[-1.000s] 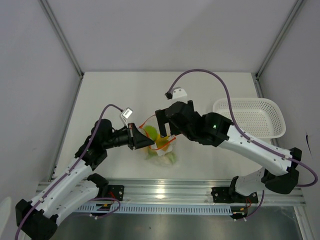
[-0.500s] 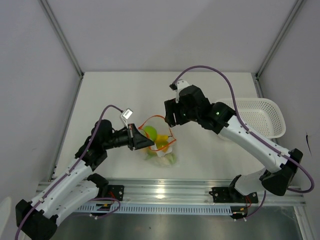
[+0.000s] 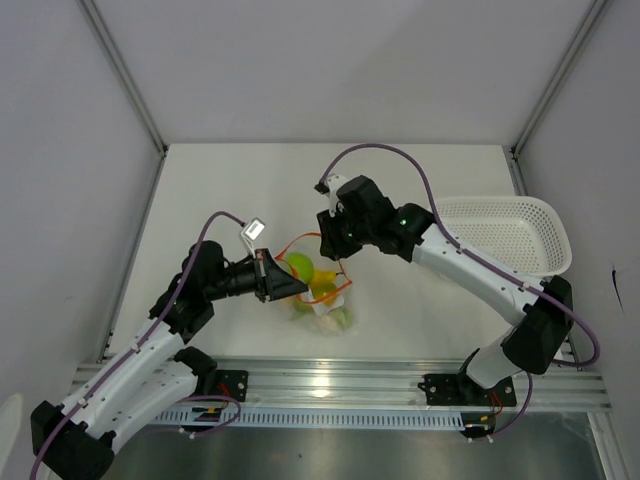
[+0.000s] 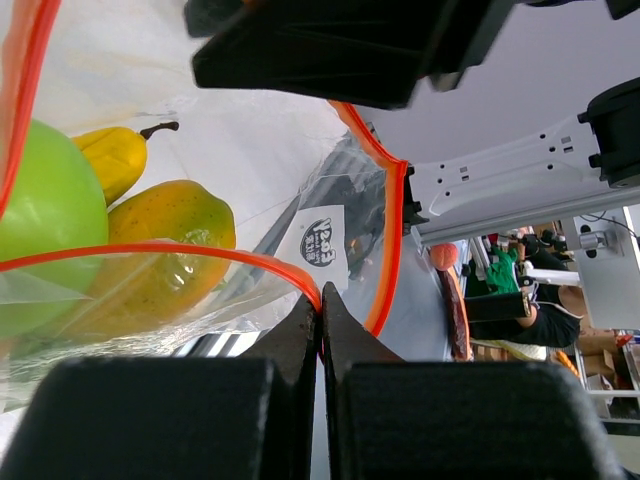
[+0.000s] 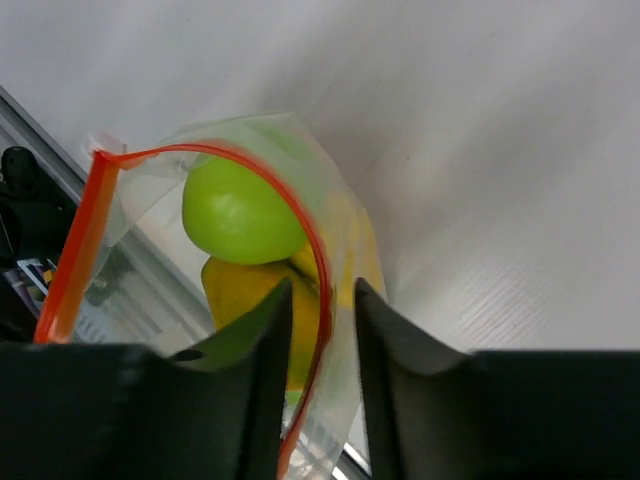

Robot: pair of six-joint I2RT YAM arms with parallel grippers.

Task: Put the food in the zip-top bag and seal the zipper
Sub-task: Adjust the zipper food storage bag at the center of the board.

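Down near the front edge, at 6 o'clock on the bench [image 3: 220, 190], sits the bag [image 3: 325, 292], mouth gaping, with the green apple [image 5: 240, 215] and yellow fruit [image 4: 160, 250] inside. The left claw [image 4: 321, 300] is pinched together on the zipper [image 4: 200, 250] at the bag's 9 o'clock side. The right claw [image 5: 322, 292] is at its 1 o'clock, fingers narrowly apart astride the rim. Beyond, white bench runs to the far wall from 10 to 12 o'clock. The basket [image 3: 540, 215] hugs the 3 o'clock edge.
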